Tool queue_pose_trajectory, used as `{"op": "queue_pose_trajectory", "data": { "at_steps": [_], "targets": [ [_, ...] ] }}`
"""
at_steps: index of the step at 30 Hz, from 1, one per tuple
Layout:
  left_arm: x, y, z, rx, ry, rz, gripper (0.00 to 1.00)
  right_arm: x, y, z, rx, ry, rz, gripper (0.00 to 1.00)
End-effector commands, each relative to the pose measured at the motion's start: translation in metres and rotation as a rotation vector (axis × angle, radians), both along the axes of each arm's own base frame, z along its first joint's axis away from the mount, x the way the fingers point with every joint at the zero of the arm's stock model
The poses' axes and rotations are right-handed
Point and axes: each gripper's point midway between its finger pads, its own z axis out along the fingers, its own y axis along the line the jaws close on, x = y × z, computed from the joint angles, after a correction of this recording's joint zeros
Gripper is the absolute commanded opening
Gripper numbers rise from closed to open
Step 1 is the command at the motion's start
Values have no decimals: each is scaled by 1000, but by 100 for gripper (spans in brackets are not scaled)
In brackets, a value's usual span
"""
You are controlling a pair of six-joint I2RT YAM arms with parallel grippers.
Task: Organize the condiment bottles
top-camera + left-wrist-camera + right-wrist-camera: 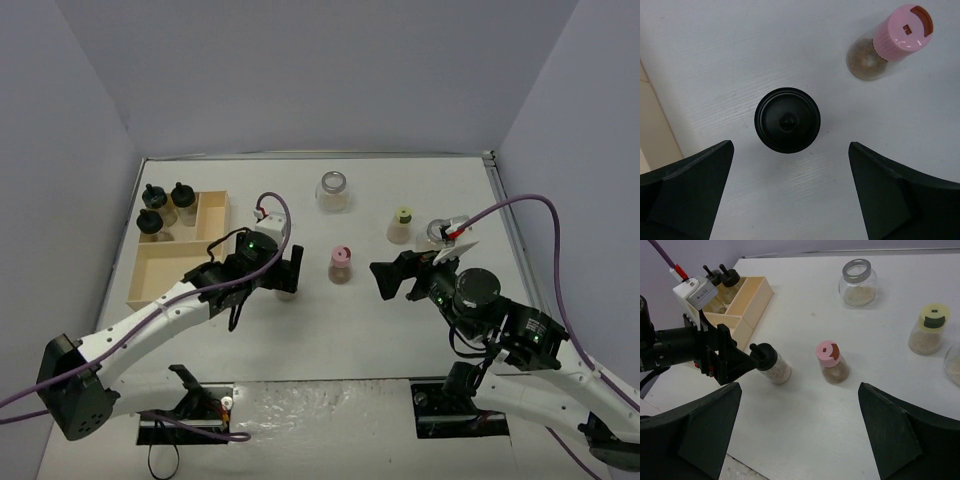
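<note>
Three black-capped bottles (183, 200) stand in the far-left compartment of the wooden tray (165, 272); five more bottles stand out on the counter (420, 175).
The left fingers (690, 195) are spread wide on either side of a fourth black-capped bottle (787, 120), clear of it, just right of the tray. The right fingers (900, 435) are spread open and empty, pointing toward the pink-capped bottle (341, 265). Farther back are the yellow-green-capped bottle (401, 225) and two wider jars (333, 190), one partly hidden by the right arm's cable.

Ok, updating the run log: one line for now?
left gripper open above black-capped jar | right gripper open, empty | three black-capped jars in wooden tray
</note>
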Motion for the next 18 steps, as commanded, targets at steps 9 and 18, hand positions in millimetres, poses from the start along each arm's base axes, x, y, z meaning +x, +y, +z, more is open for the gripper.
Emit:
{"op": "queue_pose_trajectory", "data": {
  "at_steps": [9,18],
  "targets": [
    [37,-22,3,-14,-69,39,97,2,-3,1,34,4,-36,100],
    [38,-25,-18,10,-18,49,87,-1,-7,-2,45,6,-39,100]
  ]
}}
